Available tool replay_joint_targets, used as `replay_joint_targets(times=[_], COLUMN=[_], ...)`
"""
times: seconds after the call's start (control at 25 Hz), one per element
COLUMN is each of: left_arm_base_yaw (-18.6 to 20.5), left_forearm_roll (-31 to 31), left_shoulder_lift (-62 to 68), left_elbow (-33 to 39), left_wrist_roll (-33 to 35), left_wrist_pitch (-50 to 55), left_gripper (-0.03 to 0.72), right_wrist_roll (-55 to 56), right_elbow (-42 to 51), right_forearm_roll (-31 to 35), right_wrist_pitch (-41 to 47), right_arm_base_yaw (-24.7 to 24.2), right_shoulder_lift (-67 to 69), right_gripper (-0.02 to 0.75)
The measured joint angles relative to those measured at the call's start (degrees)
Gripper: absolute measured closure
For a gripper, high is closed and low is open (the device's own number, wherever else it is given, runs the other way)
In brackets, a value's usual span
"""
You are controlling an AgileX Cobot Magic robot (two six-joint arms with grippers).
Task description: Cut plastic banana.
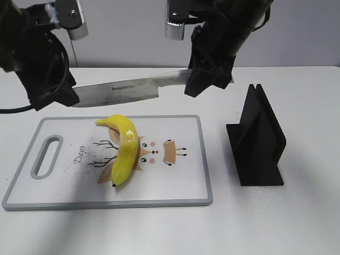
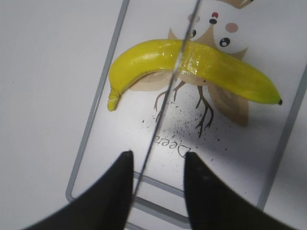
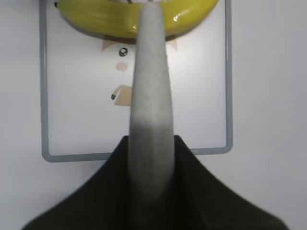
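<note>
The plastic banana [image 1: 125, 149] is glossy yellow and lies whole on the white cutting board [image 1: 175, 183], over its deer print. It also shows in the left wrist view [image 2: 211, 67] and the right wrist view [image 3: 96, 19]. My right gripper [image 1: 204, 79] is shut on the grey handle [image 3: 151, 96] of a kitchen knife [image 1: 127, 87]. The knife is held level in the air above the board's far edge, blade pointing left. My left gripper [image 1: 71, 95] is open at the blade's tip. The thin blade edge [image 2: 168, 96] runs between its fingers [image 2: 158, 160], close to the left finger.
A black knife stand [image 1: 257, 141] stands on the white table right of the board. The board has a grey rim and a handle slot [image 1: 47, 156] at its left end. Dark specks lie on the board near the banana.
</note>
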Motion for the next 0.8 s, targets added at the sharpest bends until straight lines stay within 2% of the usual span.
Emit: replay_joint_targets(times=[0.08,0.16,0.24,0.28,0.4,0.48,0.52,0.64,0.8], left_arm_base_yaw=[0.0,0.1,0.4,0.8,2.6,4.3,5.4,8.8,12.7], left_forearm_roll=[-0.8,-0.5,1.4,3.7,11.2,16.7,17.9,19.0,16.7], left_shoulder_lift=[0.0,0.0,0.0,-0.1,-0.1,-0.1,-0.1,-0.1,-0.1], left_elbow=[-1.5,-3.7,-5.8,-7.2,-10.0,-11.6,-12.0,-12.8,-12.8], left_wrist_roll=[-0.3,-3.0,-7.9,-12.8,-29.6,-44.0,-48.1,-56.5,-59.5], left_wrist_pitch=[0.4,0.4,0.5,0.5,0.9,2.6,3.8,9.8,16.0], left_gripper=[0.089,0.024,0.018,0.021,0.026,0.028,0.028,0.033,0.041], right_wrist_roll=[0.8,1.7,4.6,7.0,17.4,25.3,28.0,35.9,44.1], right_elbow=[0.0,0.0,0.0,-0.2,-2.3,-4.9,-6.6,-10.5,-12.4], right_forearm_roll=[-1.0,-1.7,-3.1,-4.1,-6.1,-6.2,-6.2,-6.3,-6.5], right_wrist_pitch=[-1.2,-1.4,-1.4,-1.3,-0.2,0.1,0.4,3.1,5.5], right_arm_base_yaw=[0.0,-0.1,-0.2,-0.2,-0.2,-0.2,-0.2,-0.2,-0.2], right_shoulder_lift=[0.0,0.0,0.0,0.0,0.0,0.0,0.0,-0.1,-0.4], right_gripper=[0.575,0.575,0.575,0.575,0.575,0.575,0.575,0.575,0.575])
